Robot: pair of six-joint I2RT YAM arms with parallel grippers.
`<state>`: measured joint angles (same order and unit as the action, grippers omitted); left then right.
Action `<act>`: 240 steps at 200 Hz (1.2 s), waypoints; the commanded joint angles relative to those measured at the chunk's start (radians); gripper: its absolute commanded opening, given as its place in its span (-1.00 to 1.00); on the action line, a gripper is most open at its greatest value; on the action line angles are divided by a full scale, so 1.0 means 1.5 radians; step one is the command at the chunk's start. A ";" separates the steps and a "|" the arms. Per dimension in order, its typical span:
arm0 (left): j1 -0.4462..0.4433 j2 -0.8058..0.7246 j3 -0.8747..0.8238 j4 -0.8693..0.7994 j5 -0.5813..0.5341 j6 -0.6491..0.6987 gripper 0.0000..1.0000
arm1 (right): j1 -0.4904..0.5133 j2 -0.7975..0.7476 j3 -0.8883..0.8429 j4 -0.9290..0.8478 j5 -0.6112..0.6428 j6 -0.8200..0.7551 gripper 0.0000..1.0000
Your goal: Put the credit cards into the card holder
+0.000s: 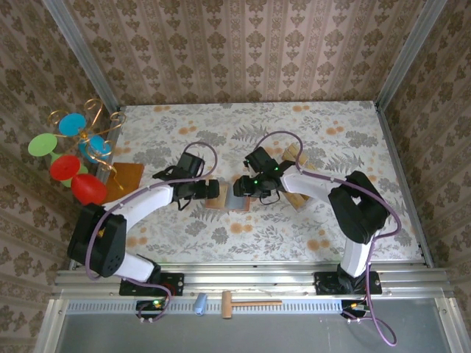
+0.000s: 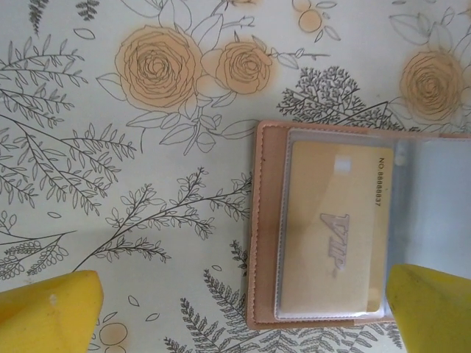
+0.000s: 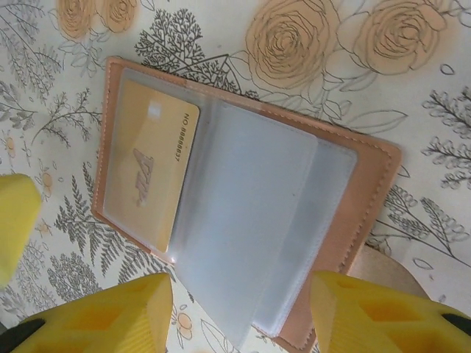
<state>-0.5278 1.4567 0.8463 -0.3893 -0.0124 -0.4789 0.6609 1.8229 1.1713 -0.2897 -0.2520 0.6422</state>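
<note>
Left hand [image 2: 243,283]: spread wide, empty, above the table [image 2: 110,184]. Card holder [image 2: 263,220]: lying open on the table between both hands, one credit card [image 2: 331,235] in its clear sleeve. Right hand [image 3: 239,287]: partly spread over the sleeves, gripping nothing.

A floral tablecloth [image 1: 176,235] lies between wallpapered walls [image 1: 243,44], with a wire stand of green, blue and red discs [image 1: 73,151] at its left edge beside an orange-brown board [image 1: 125,176], and a wooden mallet [image 1: 246,302] and small blue cylinder [image 1: 199,303] on the near rail [image 1: 316,303].
</note>
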 commanded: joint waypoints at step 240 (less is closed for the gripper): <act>0.085 -0.071 0.010 0.000 -0.003 -0.003 1.00 | 0.076 0.236 0.226 0.013 -0.056 0.082 0.05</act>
<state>-0.4095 1.3746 0.8474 -0.3893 -0.0296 -0.4786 0.7700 2.1471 1.5021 -0.2554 -0.3264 0.7410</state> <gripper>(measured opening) 0.999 0.525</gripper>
